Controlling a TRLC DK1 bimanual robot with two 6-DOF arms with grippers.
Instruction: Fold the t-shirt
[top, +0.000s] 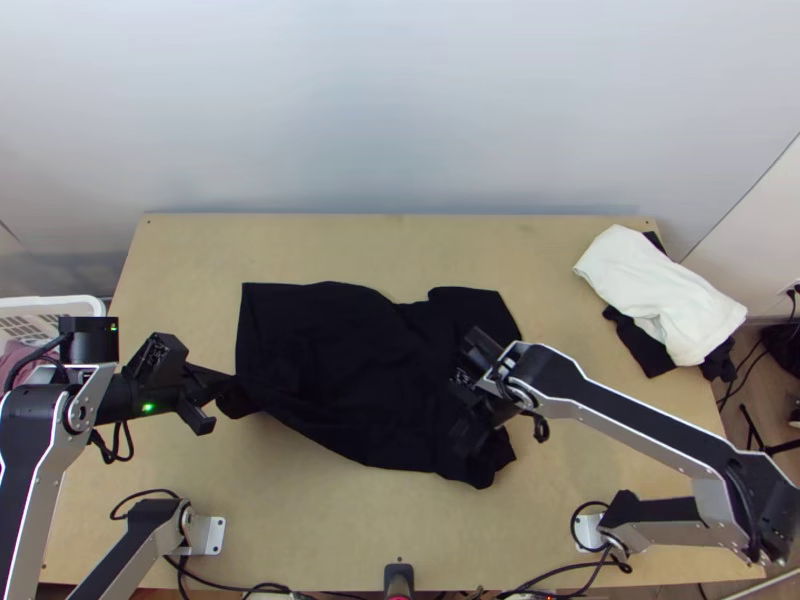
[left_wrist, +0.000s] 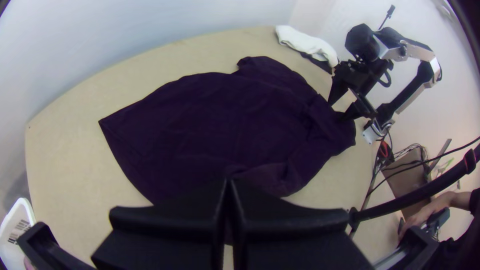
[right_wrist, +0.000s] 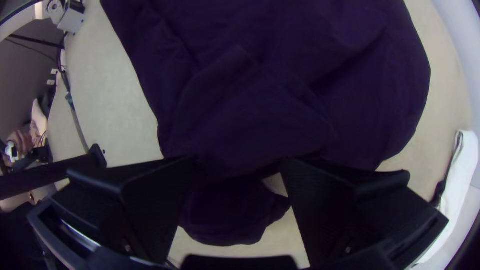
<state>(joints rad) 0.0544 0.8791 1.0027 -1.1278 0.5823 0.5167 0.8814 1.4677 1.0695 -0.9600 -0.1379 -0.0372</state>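
Under the right gripper (top: 462, 408), a black t-shirt (top: 340, 370) lies mostly spread

The left gripper (top: 230, 383) is closed tight on the other end's edge. The right gripper is wide open, with bumpy black cloth between its fingers (right_wrist: 325, 210). Past it, white cloth (top: 650, 285) lies over black cloth (top: 642, 345) at the counter's (top: 400, 540) far corner. Beside the left gripper's arm is a white basket (top: 60, 305).

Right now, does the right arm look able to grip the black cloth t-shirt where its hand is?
I can't say for sure: the right hand is open over the black cloth t-shirt, with dark fabric between its spread fingers and nothing else in the gap but bare tabletop. I can't judge the height left.
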